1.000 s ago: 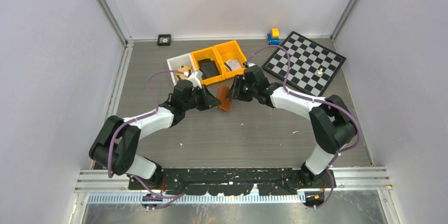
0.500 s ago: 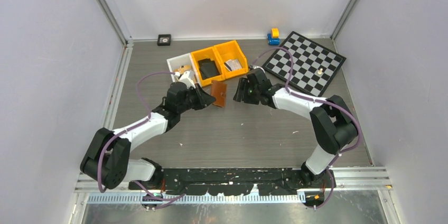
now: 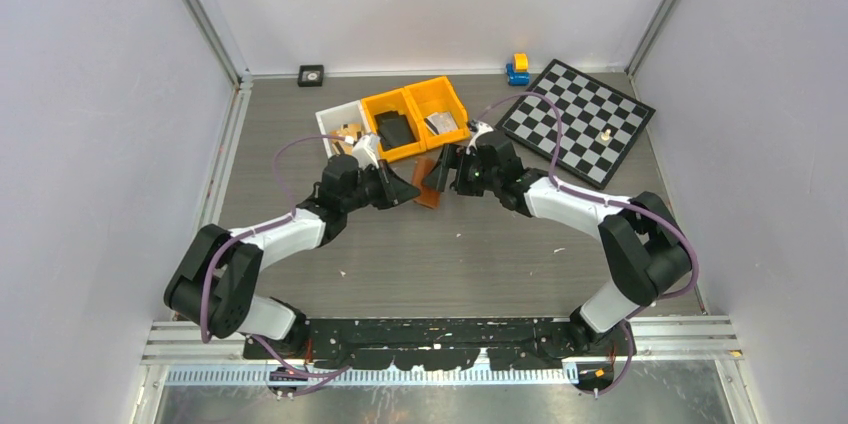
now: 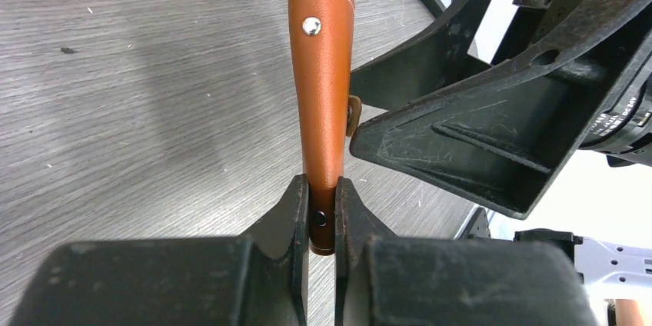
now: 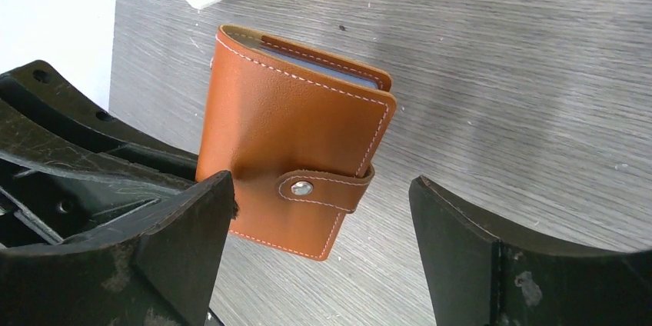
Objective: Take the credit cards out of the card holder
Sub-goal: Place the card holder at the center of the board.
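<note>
Top external view shows the two arm bases at the near edge of the table, and both arms reach forward and inward, so that the grippers meet near the middle of it. The left gripper has its fingers pressed together on the card holder and pinches it by one narrow end. In the left wrist view the reddish-brown holder rises straight out from between the two black fingers, seen edge-on, with a small metal stud near its far end. The right gripper is just beside the holder on the other side, its jaws are spread wide and they grip nothing. In the right wrist view the holder sits between the two open fingers. The finger at the left of that picture overlaps the holder's edge, but whether they really touch I cannot tell. The holder is folded closed. Its strap goes around the open side and is fastened with a snap button. At the top opening a thin grey-blue edge of the credit cards shows inside.

Behind the grippers stand a white bin with tan pieces in it and two orange bins. A black wallet-like object lies in the left orange one. To the right of them lies a chessboard with one small pale piece on it. A blue and yellow toy stands near the board's far corner, and a small black square thing lies by the far wall, more to the left
</note>
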Controlling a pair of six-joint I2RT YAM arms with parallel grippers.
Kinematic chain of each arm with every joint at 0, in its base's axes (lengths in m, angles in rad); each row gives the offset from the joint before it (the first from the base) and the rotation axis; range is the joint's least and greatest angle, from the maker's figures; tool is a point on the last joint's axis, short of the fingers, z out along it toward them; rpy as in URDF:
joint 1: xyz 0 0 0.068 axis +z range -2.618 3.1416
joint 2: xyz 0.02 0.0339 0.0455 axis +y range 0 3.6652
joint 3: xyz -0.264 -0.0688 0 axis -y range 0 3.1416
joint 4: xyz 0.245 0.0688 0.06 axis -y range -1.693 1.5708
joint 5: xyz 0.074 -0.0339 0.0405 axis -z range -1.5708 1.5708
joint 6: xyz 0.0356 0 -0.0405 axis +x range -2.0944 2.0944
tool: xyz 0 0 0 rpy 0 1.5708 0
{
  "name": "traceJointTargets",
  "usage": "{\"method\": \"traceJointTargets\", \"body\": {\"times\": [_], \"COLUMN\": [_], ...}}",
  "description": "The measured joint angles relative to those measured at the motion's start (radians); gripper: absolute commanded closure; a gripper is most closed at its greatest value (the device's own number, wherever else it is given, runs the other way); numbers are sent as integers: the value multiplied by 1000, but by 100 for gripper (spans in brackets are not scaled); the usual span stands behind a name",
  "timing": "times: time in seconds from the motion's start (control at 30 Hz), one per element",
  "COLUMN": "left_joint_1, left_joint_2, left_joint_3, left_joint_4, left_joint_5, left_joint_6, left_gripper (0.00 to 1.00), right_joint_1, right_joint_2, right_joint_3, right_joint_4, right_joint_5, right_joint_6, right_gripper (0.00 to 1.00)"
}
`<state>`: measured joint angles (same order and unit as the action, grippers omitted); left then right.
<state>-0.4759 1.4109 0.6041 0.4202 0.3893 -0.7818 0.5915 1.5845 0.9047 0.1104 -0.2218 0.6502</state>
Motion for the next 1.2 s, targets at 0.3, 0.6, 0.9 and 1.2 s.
{"method": "traceJointTargets", "body": {"times": [0.3, 0.6, 0.9, 1.2], "left_joint_1": [8, 7, 5, 4], "left_joint_2": [0, -23, -23, -53], "left_joint_3": [0, -6, -6, -6], "left_joint_4": [-1, -26, -38, -101], "left_joint_5": [-15, -49, -64, -110], "left_joint_6": [3, 7, 10, 35], "left_gripper": [100, 100, 100, 100], "right_joint_1": [1, 8, 22, 29], "right_joint_2": [60, 87, 106, 133], "right_joint_3": [41, 105, 163, 192], "right_joint_4": [-26, -97, -188, -222], "right_joint_5": [-16, -7, 24, 31], "right_joint_6": [10, 6, 2, -1], "right_gripper": [41, 53, 58, 63]}}
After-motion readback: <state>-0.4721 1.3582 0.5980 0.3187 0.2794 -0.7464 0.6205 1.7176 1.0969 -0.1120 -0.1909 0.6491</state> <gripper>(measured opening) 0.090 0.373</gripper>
